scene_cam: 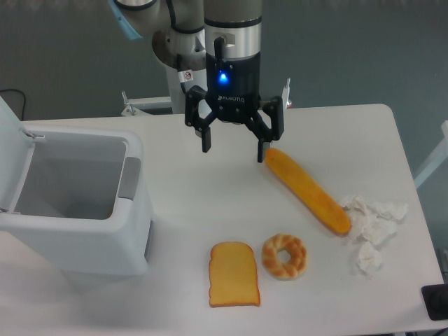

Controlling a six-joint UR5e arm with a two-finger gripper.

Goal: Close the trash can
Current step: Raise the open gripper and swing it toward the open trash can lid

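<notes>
The trash can (80, 241) is a large white bin at the left of the table, and its top stands open so the grey inside shows. Its white lid (12, 150) is swung up at the far left edge of the view. A grey latch tab (129, 178) sits on the right rim. My gripper (234, 148) hangs open above the table's middle, to the right of the bin and apart from it, with nothing between its fingers.
A long orange baguette (306, 190) lies just right of the gripper. A slice of toast (234, 274) and a bagel (284, 256) lie near the front edge. Crumpled white tissue (371, 225) sits at the right. A black object (435, 302) is at the bottom right corner.
</notes>
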